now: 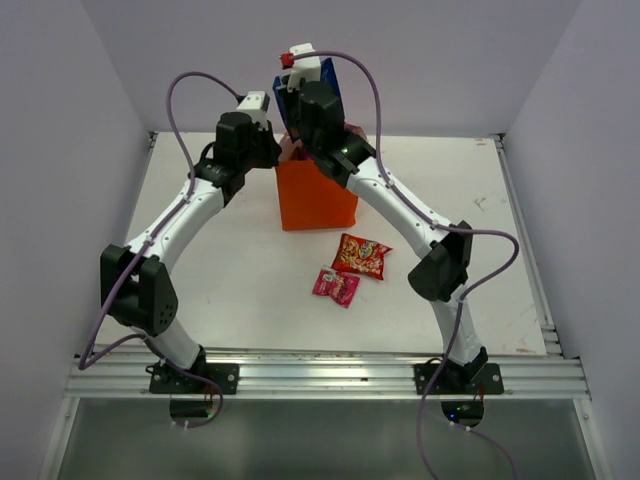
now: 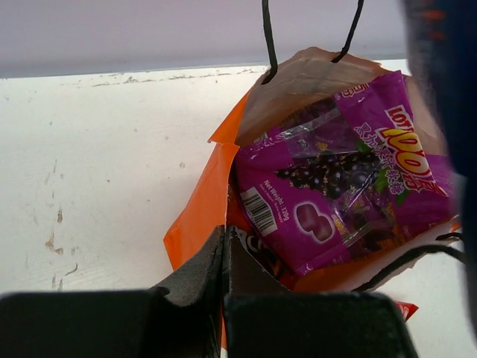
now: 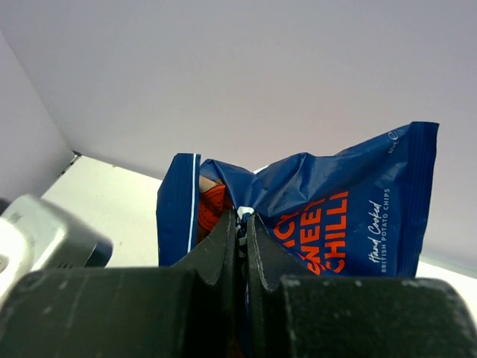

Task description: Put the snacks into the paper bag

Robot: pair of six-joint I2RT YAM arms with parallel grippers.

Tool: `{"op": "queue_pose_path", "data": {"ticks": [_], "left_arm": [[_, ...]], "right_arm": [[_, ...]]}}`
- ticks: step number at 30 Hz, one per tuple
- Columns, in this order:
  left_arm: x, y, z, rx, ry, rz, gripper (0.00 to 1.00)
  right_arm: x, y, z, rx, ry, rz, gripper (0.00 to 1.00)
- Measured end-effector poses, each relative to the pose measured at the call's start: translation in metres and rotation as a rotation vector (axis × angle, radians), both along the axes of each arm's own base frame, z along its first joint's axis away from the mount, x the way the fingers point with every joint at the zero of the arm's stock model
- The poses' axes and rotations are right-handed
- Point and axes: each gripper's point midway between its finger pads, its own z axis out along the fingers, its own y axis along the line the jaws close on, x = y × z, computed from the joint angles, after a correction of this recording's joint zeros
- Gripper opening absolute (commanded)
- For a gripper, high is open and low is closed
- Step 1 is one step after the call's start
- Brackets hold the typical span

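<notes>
The right gripper [image 3: 240, 224] is clamped on the blue bag [image 3: 335, 224], holding it above the paper bag [image 1: 316, 198], ready to drop it in. The left gripper [image 2: 226, 242] pinches the paper bag's rim, probably to keep its mouth open. The purple bag [image 2: 335, 194] lies inside. The red-yellow packet [image 1: 361, 256] and pink packet [image 1: 336, 287] lie on the table [image 1: 200, 270].

Bright even light, soft shadows, sheen on purple bag [image 2: 328, 201], foregrounds blurred

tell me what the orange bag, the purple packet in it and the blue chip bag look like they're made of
Orange bag: paper, matte; it holds sharp creases and its inside is a dull pale brown.
Purple packet: thin plastic film, glossy; light glints off its wrinkles.
Blue chip bag: probably foil-lined plastic film, satin sheen; it crumples in soft folds where pinched.
</notes>
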Motion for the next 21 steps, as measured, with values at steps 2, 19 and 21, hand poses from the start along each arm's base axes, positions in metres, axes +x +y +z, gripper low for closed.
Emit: {"op": "queue_pose_path", "data": {"ticks": [2, 19, 21], "left_arm": [[-0.002, 0.001, 0.000, 0.001, 0.001, 0.001, 0.00], [-0.006, 0.003, -0.001, 0.007, 0.003, 0.005, 0.00], [-0.008, 0.001, -0.002, 0.003, 0.011, -0.006, 0.00]], "right_arm": [[0.010, 0.006, -0.008, -0.001, 0.001, -0.010, 0.00], [0.015, -0.005, -0.153, -0.204, 0.232, -0.045, 0.00], [0.003, -0.009, -0.158, -0.204, 0.254, -0.039, 0.00]]}}
